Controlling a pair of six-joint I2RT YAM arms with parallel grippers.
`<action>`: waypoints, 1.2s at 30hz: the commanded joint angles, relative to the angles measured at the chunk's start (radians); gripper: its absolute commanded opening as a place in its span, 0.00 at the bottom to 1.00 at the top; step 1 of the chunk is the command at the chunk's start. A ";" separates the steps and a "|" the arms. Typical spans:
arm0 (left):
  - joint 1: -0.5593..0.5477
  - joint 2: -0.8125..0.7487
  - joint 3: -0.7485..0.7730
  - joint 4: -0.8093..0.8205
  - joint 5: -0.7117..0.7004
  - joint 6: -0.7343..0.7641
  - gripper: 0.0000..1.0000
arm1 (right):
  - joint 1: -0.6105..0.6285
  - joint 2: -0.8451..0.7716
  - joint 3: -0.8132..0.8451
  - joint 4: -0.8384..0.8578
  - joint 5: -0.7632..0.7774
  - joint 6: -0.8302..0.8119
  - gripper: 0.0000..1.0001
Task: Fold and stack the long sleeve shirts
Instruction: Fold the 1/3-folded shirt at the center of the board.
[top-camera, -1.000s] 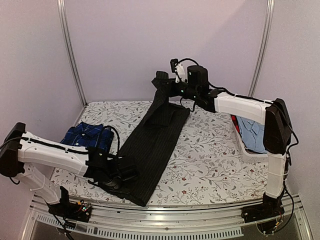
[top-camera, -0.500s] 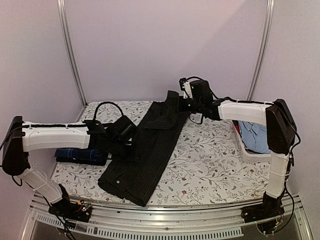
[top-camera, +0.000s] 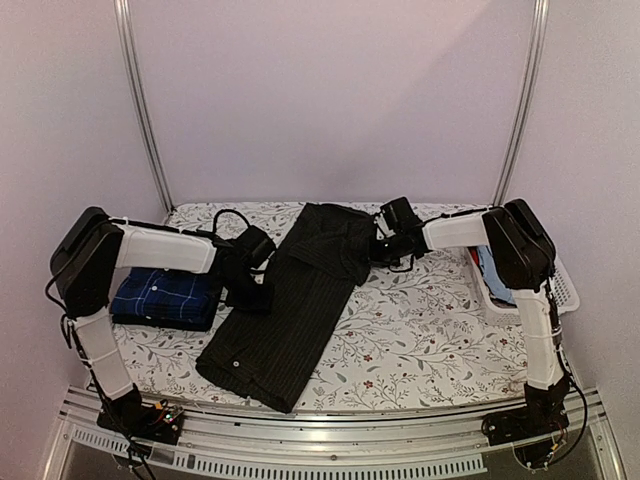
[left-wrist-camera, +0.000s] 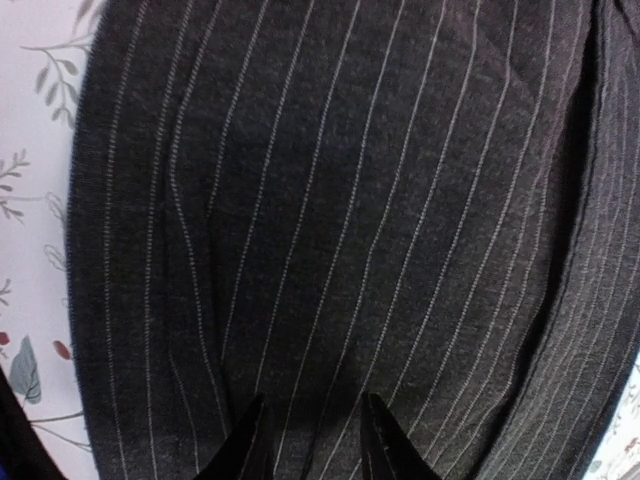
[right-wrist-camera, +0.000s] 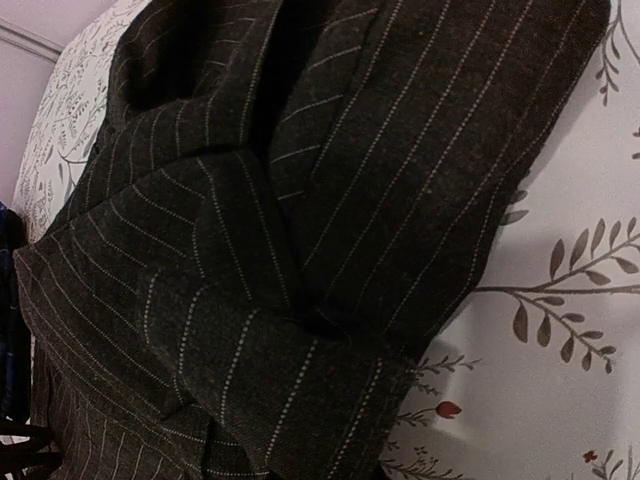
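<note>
**Pinstripe shirt stretched across the table, one arm at each side of it**

The black pinstriped shirt (top-camera: 290, 320) lies on the middle of the table in a long, narrow band. It runs from the near edge, left of centre, diagonally up to the far edge at centre. Its far end is doubled over on itself into a thicker, wider fold, and the right wrist view shows layered flaps of striped cloth there. The near end lies flat, with a small pale button showing on it.

The navy checked shirt (top-camera: 160, 295) sits as a folded bundle at the left side of the table, just beside the black shirt and apart from it.

The left gripper (left-wrist-camera: 315, 445) is at the left edge of the black shirt, about halfway along its length. Its fingertips (left-wrist-camera: 250, 445) stand partly open over smooth striped cloth, with nothing gathered between them.

The right gripper (top-camera: 382, 248) is low at the right edge of the folded far end. Its jaws are closed. Its own view shows no fingers, so whether any cloth is caught in them cannot be told.

The table (top-camera: 430, 320) is covered with a white floral-print sheet. At its far right stands a white basket (top-camera: 565, 285) with pale blue cloth (top-camera: 490, 275) in it.
</note>
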 joint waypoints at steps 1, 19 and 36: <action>0.006 0.059 0.035 -0.004 0.094 0.052 0.29 | -0.060 0.053 0.111 -0.095 -0.074 -0.006 0.00; -0.132 0.229 0.260 0.035 0.247 -0.055 0.26 | -0.213 0.230 0.499 -0.342 -0.106 -0.086 0.00; 0.035 0.119 0.347 0.072 0.314 0.026 0.34 | 0.017 -0.259 0.014 -0.031 0.021 0.093 0.00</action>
